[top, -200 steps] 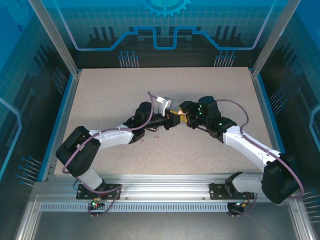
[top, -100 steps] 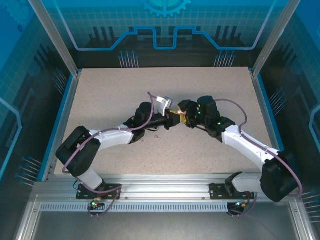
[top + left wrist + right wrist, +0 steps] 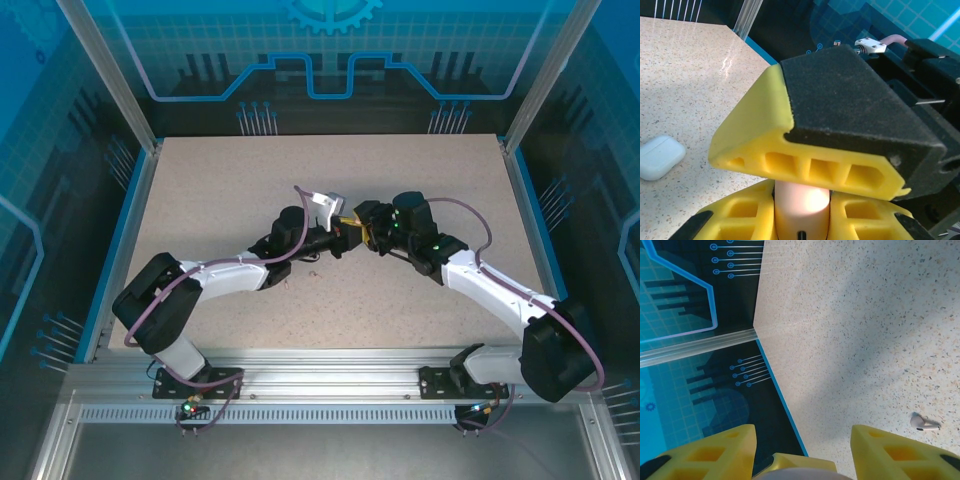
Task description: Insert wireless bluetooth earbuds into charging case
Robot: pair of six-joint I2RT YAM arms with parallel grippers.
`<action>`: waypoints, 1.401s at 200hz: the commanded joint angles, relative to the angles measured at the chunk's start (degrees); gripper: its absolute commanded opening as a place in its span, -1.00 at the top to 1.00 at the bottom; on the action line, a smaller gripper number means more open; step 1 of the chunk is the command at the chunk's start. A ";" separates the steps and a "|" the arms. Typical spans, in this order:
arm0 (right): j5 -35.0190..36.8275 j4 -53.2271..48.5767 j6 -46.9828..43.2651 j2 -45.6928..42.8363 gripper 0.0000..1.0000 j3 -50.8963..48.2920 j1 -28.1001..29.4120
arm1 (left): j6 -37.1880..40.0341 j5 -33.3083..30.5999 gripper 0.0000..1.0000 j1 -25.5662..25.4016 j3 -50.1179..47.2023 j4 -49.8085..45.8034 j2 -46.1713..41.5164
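Right gripper [image 3: 358, 228] has crept nearer the pink case [image 3: 801, 202], jaws apart, empty. Left gripper [image 3: 338, 238] clamps that case. Next, I reckon: close the right gripper on it.

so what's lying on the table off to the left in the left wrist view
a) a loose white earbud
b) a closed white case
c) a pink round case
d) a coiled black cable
b, the white case lies flat on the speckled table with its lid shut, rounded at the corners and plainly white, not pink.
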 commanded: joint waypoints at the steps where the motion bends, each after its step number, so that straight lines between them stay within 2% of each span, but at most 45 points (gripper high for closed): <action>1: 0.87 0.59 0.37 0.03 0.09 1.53 0.81 | 0.32 -1.37 1.00 -0.27 -0.98 3.04 0.07; 20: 0.81 0.87 0.28 0.03 0.19 1.53 0.66 | 0.32 -1.46 1.00 -0.20 -1.03 2.93 -0.10; 60: 0.04 1.37 -0.11 -1.13 0.24 -0.29 -0.50 | 1.37 -1.61 1.00 -0.11 -0.52 -0.29 -1.28; 111: -1.82 0.59 -2.35 -2.87 0.30 -1.71 -2.28 | 3.69 0.09 0.73 0.22 1.25 -5.81 -2.82; 190: -3.06 -0.12 -3.33 -3.69 0.32 -2.72 -3.12 | 3.65 2.58 0.55 0.94 2.47 -6.61 -2.88; 223: -3.32 -0.17 -3.33 -3.80 0.32 -2.98 -3.35 | 3.27 2.49 0.60 1.06 2.27 -5.61 -2.96; 280: -3.50 0.24 -2.97 -3.88 0.32 -2.99 -3.30 | 0.87 2.76 1.00 1.06 1.59 -2.12 -2.19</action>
